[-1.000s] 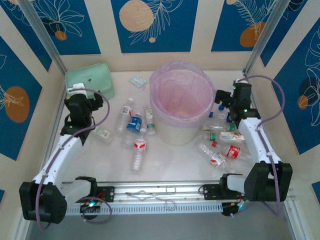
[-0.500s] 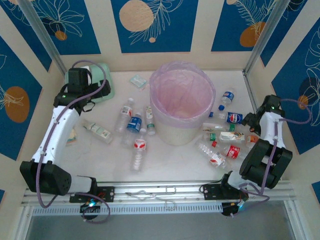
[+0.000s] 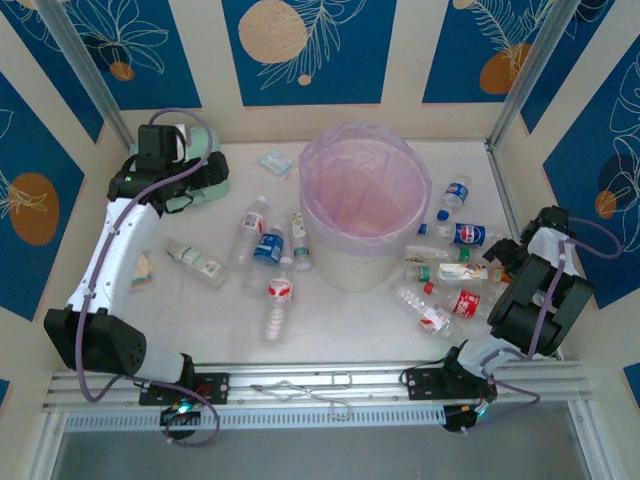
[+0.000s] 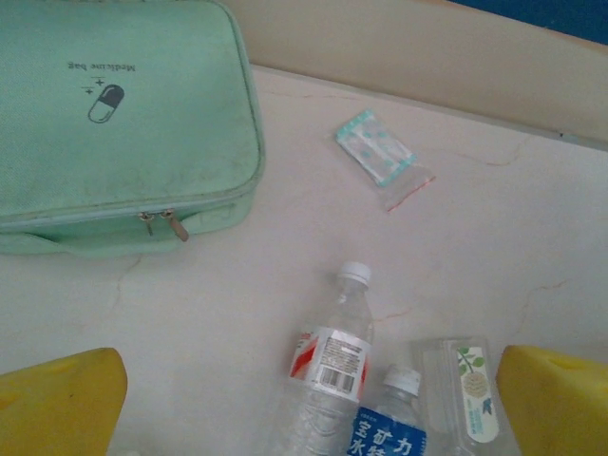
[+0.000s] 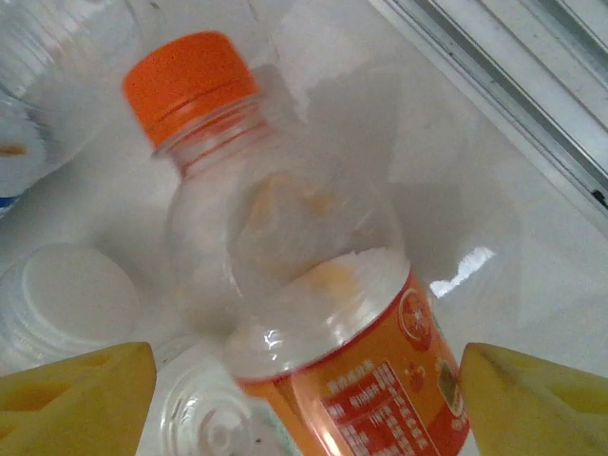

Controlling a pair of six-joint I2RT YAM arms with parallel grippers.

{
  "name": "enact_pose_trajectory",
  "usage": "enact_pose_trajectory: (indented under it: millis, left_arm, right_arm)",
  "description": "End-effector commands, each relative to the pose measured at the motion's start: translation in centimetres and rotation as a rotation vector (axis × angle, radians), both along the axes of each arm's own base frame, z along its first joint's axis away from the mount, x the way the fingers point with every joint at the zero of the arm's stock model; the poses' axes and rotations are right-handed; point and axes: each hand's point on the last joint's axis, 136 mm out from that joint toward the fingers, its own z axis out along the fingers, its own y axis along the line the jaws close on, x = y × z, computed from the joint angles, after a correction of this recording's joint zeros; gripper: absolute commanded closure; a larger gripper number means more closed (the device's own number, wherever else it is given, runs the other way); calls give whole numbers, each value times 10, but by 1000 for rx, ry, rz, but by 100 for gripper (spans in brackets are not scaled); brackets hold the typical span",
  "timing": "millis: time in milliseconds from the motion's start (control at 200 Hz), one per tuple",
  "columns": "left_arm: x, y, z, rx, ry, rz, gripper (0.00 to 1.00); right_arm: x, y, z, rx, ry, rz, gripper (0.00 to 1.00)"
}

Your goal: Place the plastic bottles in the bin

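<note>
Plastic bottles [image 3: 278,300] lie scattered on the table [image 3: 340,335], one group left of the bin [image 3: 352,262] and another between it and the table's right edge. I see none inside its pink liner [image 3: 365,195], so I judge the whole job is left.

My left claw [image 4: 306,399] hangs spread wide over the far left corner beside the mint-green pouch [image 4: 114,114], holding nothing. My right claw [image 5: 306,394] gapes around an orange-capped bottle [image 5: 285,256] at the right edge, not clamped on it.

A second ago my left claw sat by the pouch and my right reached beside the bin. Only the right has since swung away, and the bottles look unmoved.
</note>
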Motion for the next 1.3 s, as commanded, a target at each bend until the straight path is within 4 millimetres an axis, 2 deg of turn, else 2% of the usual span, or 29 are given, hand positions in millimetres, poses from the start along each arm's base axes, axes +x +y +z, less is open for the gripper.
enact_pose_trajectory:
  millis: [0, 185, 265, 415, 565, 655, 770, 855, 966, 1046, 1161, 1296]
  left_arm:
    - [-8, -7, 10, -53, -15, -17, 1]
    - [-9, -13, 36, -91, -71, -35, 1]
    - [-10, -15, 43, -108, -80, -43, 0]
    - [-15, -25, 65, -182, -124, -68, 1]
    - [-15, -51, 111, -385, -242, -136, 2]
    - [-20, -67, 130, -442, -283, -175, 4]
    - [-28, -97, 136, -446, -300, -228, 6]
    - [-33, -120, 134, -417, -303, -262, 6]
    - [-36, -144, 124, -367, -294, -297, 8]
    - [-38, -165, 112, -356, -264, -334, 9]
    - [-41, -188, 93, -352, -221, -366, 10]
    - [-44, -198, 74, -316, -193, -357, 13]
  right_arm:
    - [4, 1, -13, 41, 6, -12, 17]
    - [3, 4, -15, 36, 29, -22, 30]
    - [4, 5, -6, 24, 18, -16, 39]
    - [7, 5, 33, -18, -54, -8, 46]
    - [15, 14, 78, -32, -148, 17, 49]
    - [22, 27, 107, -45, -201, 59, 51]
    - [38, 56, 149, -33, -297, 142, 52]
    - [54, 85, 189, 0, -408, 217, 54]
    - [75, 138, 246, 103, -594, 348, 57]
    - [82, 169, 282, 128, -667, 442, 58]
    - [89, 202, 320, 106, -696, 560, 59]
    - [97, 244, 346, 113, -720, 703, 63]
